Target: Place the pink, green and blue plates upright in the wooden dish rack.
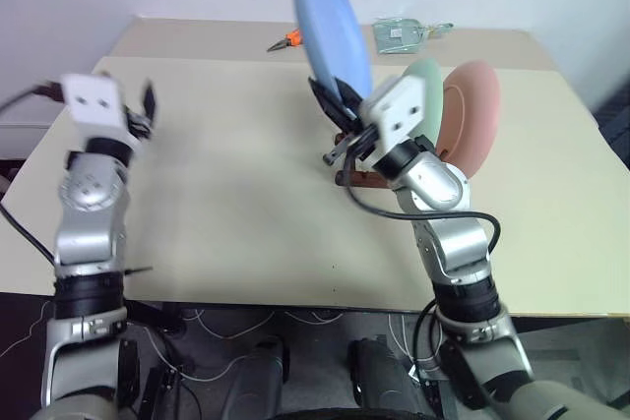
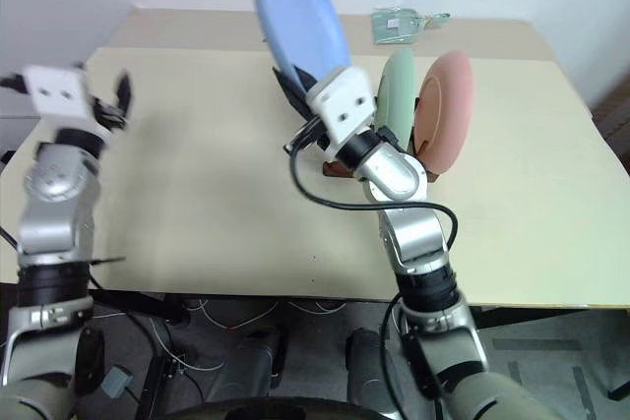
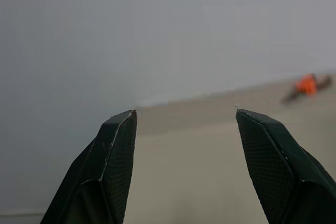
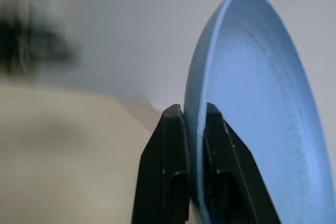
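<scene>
Left gripper [image 3: 184, 124] up over desk's [image 1: 217, 204] left edge, fingers spread wide, nothing between them. Further right, past desk's middle: right gripper [image 4: 194, 116] raised, fingers pinched tight on rim of blue plate [image 1: 333, 22], plate held on edge, upright, tilted a bit, above the desk and just left of rack. Rack [image 1: 359, 176] mostly hidden behind right wrist, only a dark brown rail end visible. Green plate [image 1: 427, 95] standing upright at rack, pink plate [image 1: 471, 115] upright just beside it on the right, the two close, contact unclear. Near desk's far edge: orange-handled pliers [image 1: 285, 41], then clear packet [image 1: 399, 33] to the right.
</scene>
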